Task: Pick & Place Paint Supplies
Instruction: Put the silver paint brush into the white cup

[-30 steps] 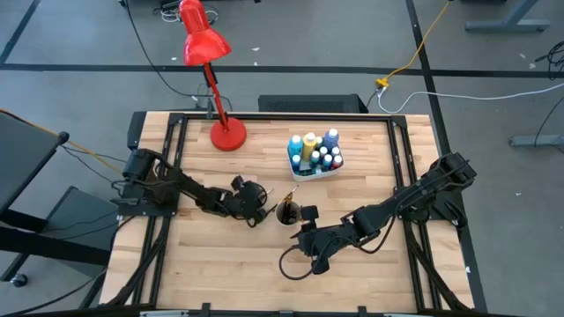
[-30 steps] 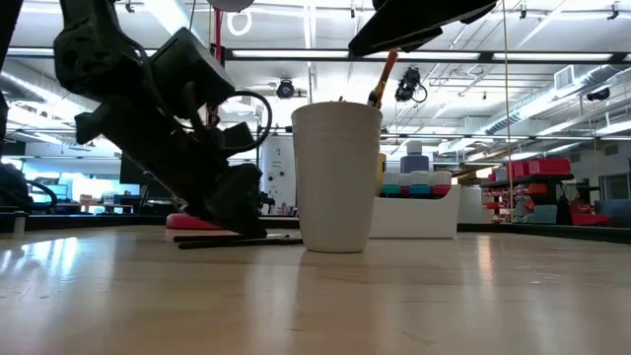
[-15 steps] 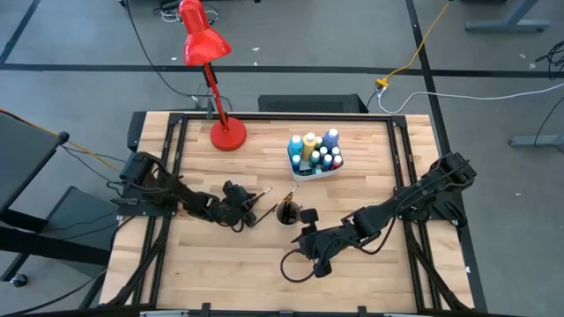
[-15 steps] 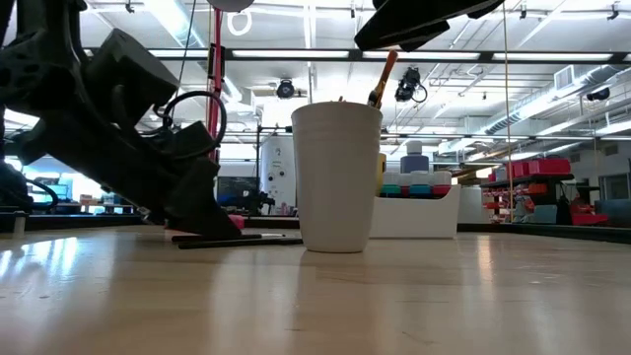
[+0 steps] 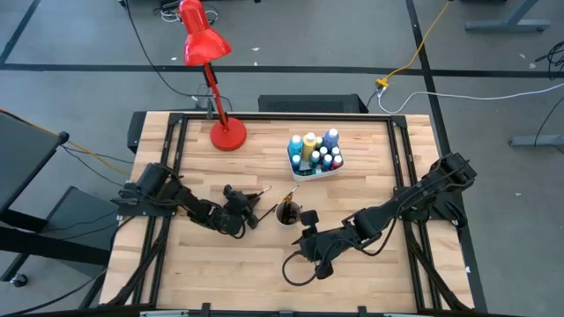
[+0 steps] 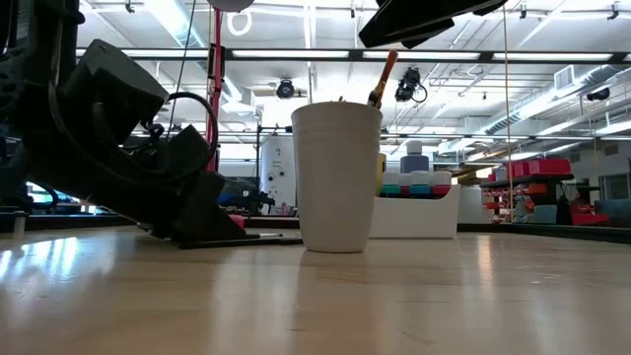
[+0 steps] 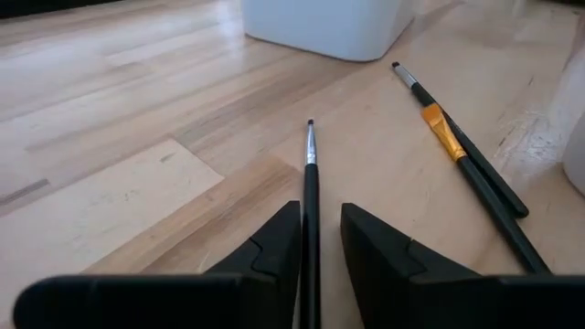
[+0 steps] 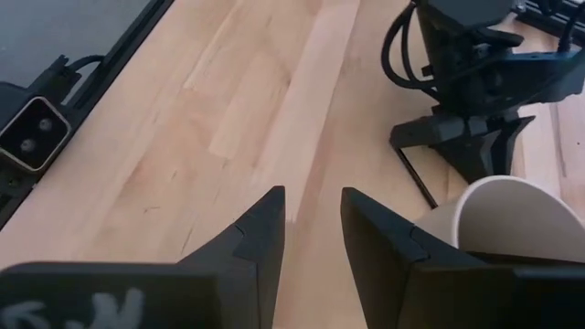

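Observation:
A thin black brush (image 7: pixel 311 174) lies flat on the table, running lengthwise between the fingers of my open left gripper (image 7: pixel 322 208), which sits low at the table's left middle (image 5: pixel 245 215). Two more brushes (image 7: pixel 462 155) lie crossed beside it, one with an orange band. The white cup (image 5: pixel 286 214) stands upright with a brush (image 6: pixel 383 71) sticking out of it. My right gripper (image 8: pixel 313 196) hangs open and empty above the table just beside the cup (image 8: pixel 512 219). The small paint bottles stand in a white bin (image 5: pixel 315 155). My left gripper has the black brush's handle (image 7: pixel 311 228) in the gap between its fingers, close along the inner side of one finger (image 7: pixel 279 247). The fingers lie along the brush, slanting down from the table's left. I cannot tell whether they touch it; the brush rests on the table.
A red desk lamp (image 5: pixel 216 84) stands at the far left of the table, its base (image 5: pixel 228 136) on the wood. The white bin (image 6: pixel 419 212) sits behind the cup. Bare wood lies along the near edge (image 5: pixel 264 273).
My left gripper has drawn back toward the table's left and near edges, sunk close to the tabletop and tipped. The brushes on the table and the cup have stayed where they were.

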`<state>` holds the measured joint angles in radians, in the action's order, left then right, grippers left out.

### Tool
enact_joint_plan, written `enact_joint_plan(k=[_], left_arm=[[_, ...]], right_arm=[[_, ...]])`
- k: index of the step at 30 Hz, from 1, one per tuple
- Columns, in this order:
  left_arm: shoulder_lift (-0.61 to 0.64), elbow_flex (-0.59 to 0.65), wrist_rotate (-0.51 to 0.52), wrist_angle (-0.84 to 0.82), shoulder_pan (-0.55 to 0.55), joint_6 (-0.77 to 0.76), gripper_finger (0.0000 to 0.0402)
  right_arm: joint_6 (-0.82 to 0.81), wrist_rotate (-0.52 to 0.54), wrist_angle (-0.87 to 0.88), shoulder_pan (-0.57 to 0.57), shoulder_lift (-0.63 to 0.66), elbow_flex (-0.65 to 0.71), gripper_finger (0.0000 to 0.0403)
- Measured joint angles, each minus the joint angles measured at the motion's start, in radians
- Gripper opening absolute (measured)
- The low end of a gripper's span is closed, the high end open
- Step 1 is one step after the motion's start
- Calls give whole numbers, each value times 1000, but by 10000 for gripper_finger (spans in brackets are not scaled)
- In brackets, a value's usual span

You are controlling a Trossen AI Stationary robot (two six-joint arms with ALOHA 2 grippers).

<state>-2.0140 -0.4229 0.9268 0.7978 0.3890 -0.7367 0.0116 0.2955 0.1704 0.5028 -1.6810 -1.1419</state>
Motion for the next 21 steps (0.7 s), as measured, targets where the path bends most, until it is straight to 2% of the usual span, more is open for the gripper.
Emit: enact_joint_plan(k=[5,10,16,21], left_arm=[[-6,0,7,-20,1,-45,77],[-6,2,15,-18,1,-68,20],[-12,6,10,68,12,16,21],[64,7,-18,58,20,124,20]], right_arm=[[3,0,-1,8,0,0,113],[-11,1,-3,12,0,0,113],[-62,1,-22,13,0,0,113],[-81,1,-32,13,0,0,113]])
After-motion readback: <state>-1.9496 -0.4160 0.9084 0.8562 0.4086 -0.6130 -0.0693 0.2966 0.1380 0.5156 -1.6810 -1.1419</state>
